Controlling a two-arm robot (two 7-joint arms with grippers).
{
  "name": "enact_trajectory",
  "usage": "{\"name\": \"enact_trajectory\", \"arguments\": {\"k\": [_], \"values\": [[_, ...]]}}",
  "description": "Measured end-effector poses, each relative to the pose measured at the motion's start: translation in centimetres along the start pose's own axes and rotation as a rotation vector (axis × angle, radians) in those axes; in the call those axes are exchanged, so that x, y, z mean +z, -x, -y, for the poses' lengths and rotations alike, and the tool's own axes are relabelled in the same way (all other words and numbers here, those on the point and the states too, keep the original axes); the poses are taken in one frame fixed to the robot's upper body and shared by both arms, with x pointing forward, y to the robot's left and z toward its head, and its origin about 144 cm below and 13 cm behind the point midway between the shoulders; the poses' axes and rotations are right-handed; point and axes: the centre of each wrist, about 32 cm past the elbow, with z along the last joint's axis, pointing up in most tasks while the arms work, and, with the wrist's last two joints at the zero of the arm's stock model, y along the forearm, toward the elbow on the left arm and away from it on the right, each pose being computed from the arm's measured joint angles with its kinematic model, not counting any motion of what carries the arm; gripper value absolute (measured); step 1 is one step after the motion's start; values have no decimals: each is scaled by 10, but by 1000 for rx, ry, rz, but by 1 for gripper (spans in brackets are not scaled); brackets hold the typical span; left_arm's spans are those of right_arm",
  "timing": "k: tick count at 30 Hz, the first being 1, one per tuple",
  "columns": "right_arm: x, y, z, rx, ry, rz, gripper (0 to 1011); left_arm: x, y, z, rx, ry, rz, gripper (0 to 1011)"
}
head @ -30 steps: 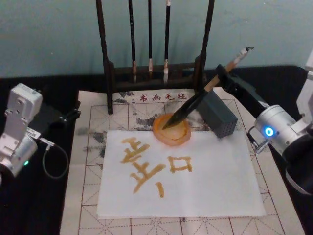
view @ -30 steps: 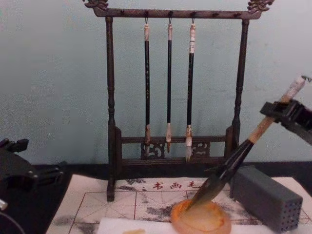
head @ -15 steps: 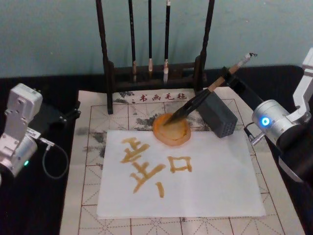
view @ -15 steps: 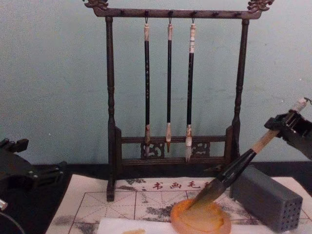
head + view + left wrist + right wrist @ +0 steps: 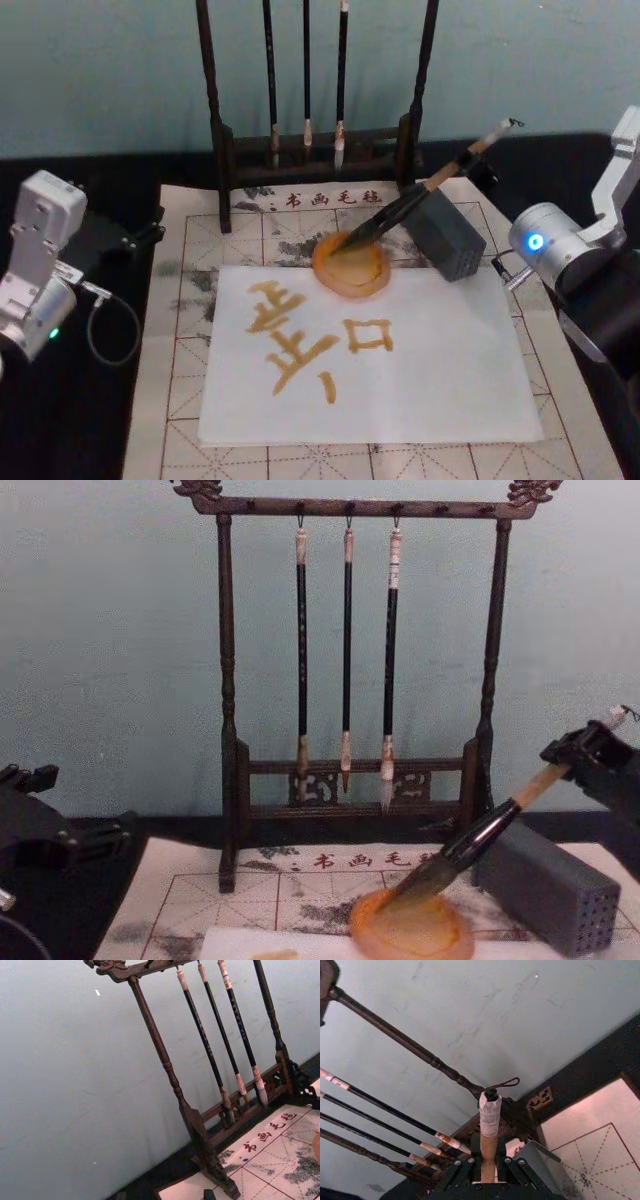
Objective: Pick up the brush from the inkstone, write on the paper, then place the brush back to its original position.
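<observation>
Here the brush (image 5: 420,195) leans with its dark bristles resting in the inkstone (image 5: 352,268), its tan handle rising up and to the right of the dish and passing over the end of the grey block (image 5: 447,238) that stands just right of the inkstone. The right gripper (image 5: 583,750), up and well to the right of the inkstone, is clamped on the handle near the whitish end cap; in the right wrist view the handle sits squeezed in its grip, the cap and loop poking out above. The paper (image 5: 420,380) lies just in front of the inkstone, its far edge tucked under the dish, and bears several amber strokes. Both sit on a gridded felt mat (image 5: 190,330). Behind the inkstone stands a dark wooden rack (image 5: 228,680) with three thin brushes (image 5: 347,650) hanging from it. The left gripper (image 5: 140,236) rests well to the left of the inkstone over the black counter (image 5: 100,420); it is wide open.
</observation>
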Motion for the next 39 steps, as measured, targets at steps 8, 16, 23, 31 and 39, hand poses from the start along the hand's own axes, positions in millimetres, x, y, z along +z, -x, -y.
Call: {"name": "enact_trajectory", "arguments": {"k": [8,16,23,31,39], "values": [[-3,0,-2,-22,2,-16,183,0,0,0,0,0,0,1001],[-5,0,-3,-37,4,-23,183,0,0,0,0,0,0,1001],[-7,-1,-4,-44,3,-29,183,0,0,0,0,0,0,1001],[-8,-2,-4,-53,9,-35,183,0,0,0,0,0,0,1001],[-8,-2,-4,-57,8,-34,183,0,0,0,0,0,0,1001]]}}
